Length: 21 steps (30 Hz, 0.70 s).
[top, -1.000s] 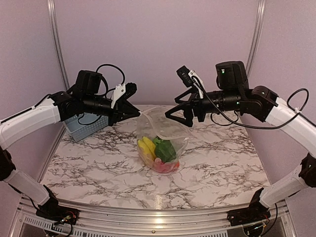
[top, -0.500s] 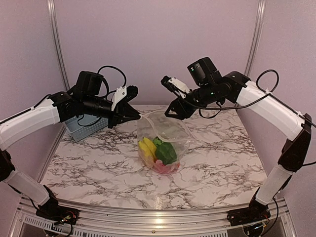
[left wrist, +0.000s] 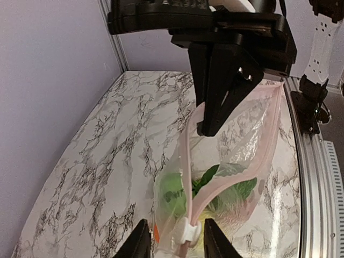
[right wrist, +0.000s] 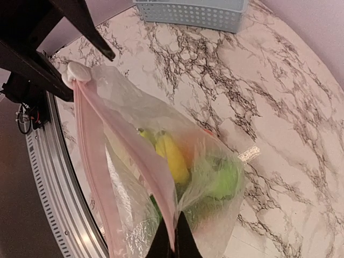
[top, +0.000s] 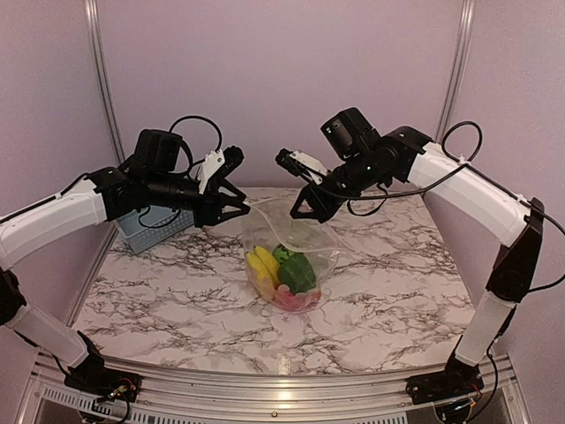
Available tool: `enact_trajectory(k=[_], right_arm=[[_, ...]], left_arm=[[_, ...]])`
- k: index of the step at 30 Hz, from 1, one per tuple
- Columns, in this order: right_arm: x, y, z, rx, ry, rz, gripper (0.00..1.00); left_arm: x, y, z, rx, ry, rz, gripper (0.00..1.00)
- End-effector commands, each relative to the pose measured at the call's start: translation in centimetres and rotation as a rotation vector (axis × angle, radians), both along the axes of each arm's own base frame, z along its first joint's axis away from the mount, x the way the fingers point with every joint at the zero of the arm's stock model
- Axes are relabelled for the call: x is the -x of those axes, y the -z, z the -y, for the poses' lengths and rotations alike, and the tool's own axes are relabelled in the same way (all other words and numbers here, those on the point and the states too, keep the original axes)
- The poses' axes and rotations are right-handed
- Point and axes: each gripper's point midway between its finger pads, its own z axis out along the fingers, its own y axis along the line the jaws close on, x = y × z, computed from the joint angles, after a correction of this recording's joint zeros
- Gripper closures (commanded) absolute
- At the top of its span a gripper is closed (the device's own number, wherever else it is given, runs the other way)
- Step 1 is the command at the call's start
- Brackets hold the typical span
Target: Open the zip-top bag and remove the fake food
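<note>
The clear zip-top bag (top: pixel 296 231) stands upright mid-table with its mouth parted, pink zip strip (right wrist: pixel 94 140) spread. Inside lies the fake food: yellow bananas (top: pixel 263 265), green pieces (top: pixel 297 272) and a red fruit (top: pixel 298 299). My right gripper (top: pixel 306 210) is shut on the bag's back rim; in its wrist view the fingertips (right wrist: pixel 173 243) pinch the strip. My left gripper (top: pixel 240 201) is open at the bag's left end. The white zip slider (left wrist: pixel 187 232) sits between its fingers (left wrist: pixel 137 244) without touching them.
A blue lattice basket (top: pixel 152 227) stands at the back left, behind the left arm, also seen at the top of the right wrist view (right wrist: pixel 193 12). The marble table (top: pixel 177 291) ends in a metal rail (top: pixel 274 389) at the near edge.
My right gripper swung left to the bag's rim and shut on it. My left gripper opened and let go of the slider end.
</note>
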Motion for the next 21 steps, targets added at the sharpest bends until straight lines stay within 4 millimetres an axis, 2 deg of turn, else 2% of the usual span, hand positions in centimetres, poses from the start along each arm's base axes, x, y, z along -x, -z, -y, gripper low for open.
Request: enact_trajectory(k=[1,4,7,13,18,21], right_arm=[[-0.9,-3.0,-0.6,-0.146,0.035,-0.042,1.0],[-2.1,-5.2,0.2,-0.281,0.096,-0.077,1.0],[-2.9,-7.0,1.0,-0.39,0.105,-0.083,1.0],[-4.9,-9.3,4.3,-0.518,0.172,-0.076,1.0],[-6.1,-10.7,7.9,-0.552,0.299,-0.023,1.0],[-6.9,-10.7,10.3,-0.538,0.425,0.011,1.0]], left_arm=[[-2.2,-2.0,-1.7,0.137,-0.18,-0.089,0.54],[-3.0,-2.3,-2.7,0.179,-0.261,-0.112,0.35],[-3.9,-2.7,-3.9,0.229,-0.347,-0.152,0.04],[-7.2,-3.4,-7.2,0.344,-0.625,-0.256,0.01],[-7.8,-2.4,-7.5,0.328,-0.644,-0.27,0.01],[-8.8,-1.3,-7.7,0.341,-0.693,-0.325,0.01]])
